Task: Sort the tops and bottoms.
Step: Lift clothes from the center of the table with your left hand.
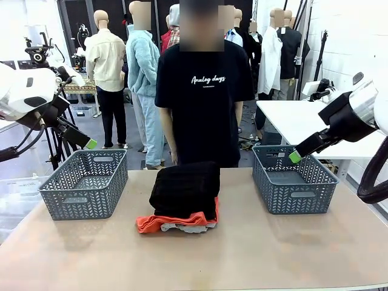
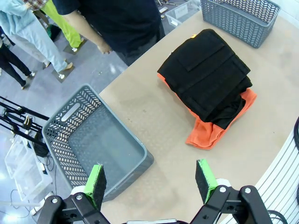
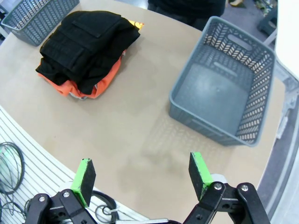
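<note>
left gripper [image 2: 152, 181]: jaws wide, nothing held. left basket [image 1: 82, 203]: just below it, nothing inside. pile, well ahead of both grippers: black bottoms [image 1: 185, 188] on top, orange t-shirt [image 1: 148, 223] beneath, grey shirt [image 1: 193, 228] lowest. right basket [image 1: 300, 197]: nothing inside. right gripper [image 3: 140, 175]: jaws wide, nothing held. sorting not begun; three garments left.

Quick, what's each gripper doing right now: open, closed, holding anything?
The left gripper is open, holding nothing.
The right gripper is open, holding nothing.
</note>
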Tool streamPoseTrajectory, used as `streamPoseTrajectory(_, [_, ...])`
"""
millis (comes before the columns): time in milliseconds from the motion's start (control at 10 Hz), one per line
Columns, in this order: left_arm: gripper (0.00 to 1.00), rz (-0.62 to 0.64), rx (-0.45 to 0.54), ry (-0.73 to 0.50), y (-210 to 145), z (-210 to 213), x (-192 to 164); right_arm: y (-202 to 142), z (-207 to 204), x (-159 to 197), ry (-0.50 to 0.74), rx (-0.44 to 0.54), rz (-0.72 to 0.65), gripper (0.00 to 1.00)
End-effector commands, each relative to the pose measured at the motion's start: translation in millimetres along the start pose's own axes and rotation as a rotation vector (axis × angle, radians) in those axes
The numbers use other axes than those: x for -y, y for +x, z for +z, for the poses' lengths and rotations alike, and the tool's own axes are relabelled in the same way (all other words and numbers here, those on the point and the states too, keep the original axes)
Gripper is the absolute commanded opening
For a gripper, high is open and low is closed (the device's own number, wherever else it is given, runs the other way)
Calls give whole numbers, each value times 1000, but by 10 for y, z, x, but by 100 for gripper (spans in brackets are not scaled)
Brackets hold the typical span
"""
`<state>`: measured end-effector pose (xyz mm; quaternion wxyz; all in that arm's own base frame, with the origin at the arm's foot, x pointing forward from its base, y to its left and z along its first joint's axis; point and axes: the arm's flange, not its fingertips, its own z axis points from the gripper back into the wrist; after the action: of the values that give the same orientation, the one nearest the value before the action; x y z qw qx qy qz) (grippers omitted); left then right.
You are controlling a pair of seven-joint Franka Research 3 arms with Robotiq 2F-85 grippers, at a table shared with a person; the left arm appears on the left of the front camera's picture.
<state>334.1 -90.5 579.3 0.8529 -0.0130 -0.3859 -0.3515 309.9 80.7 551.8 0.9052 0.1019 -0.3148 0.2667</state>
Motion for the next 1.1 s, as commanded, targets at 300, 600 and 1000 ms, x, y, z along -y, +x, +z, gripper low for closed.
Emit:
streamPoseTrajectory(300, [100,-6,-2,2,-7,18,-7,19,-3,-5,18,18,-6,100])
streamPoseTrajectory(600, [100,-6,-2,2,-7,18,-7,19,-3,-5,18,18,-6,100])
streamPoseTrajectory(1000, [100,-6,-2,2,-7,18,-7,19,-3,-5,18,18,-6,100])
